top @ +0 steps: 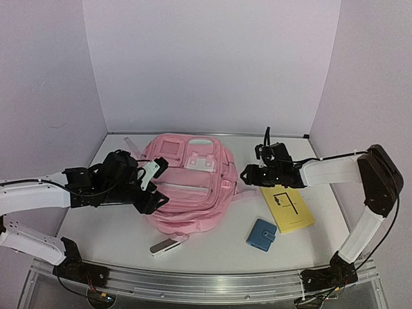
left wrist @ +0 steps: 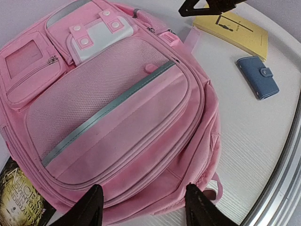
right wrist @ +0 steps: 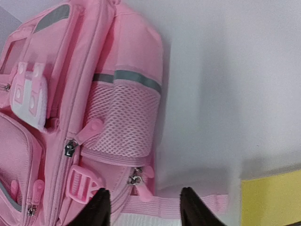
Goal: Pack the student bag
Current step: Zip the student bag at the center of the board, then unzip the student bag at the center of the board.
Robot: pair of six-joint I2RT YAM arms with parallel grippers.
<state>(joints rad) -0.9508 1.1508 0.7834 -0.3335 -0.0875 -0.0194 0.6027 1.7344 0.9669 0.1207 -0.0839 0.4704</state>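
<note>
From above, the pink student bag [top: 190, 187] lies flat mid-table [top: 212, 257], front pockets up. The left gripper [top: 156, 183] is at its left edge and the right gripper [top: 247, 175] at its right. A yellow book [top: 288, 207] and a blue wallet [top: 261, 234] sit to the bag's right. On the left wrist camera, the left gripper [left wrist: 145, 207] hangs over the student bag [left wrist: 117, 117], jaws spread and holding nothing. A dark book [left wrist: 19, 197] peeks out at the bag's edge. On the right wrist camera, the right gripper [right wrist: 143, 207] is parted and empty too, above the side strap of the student bag [right wrist: 117, 56].
</note>
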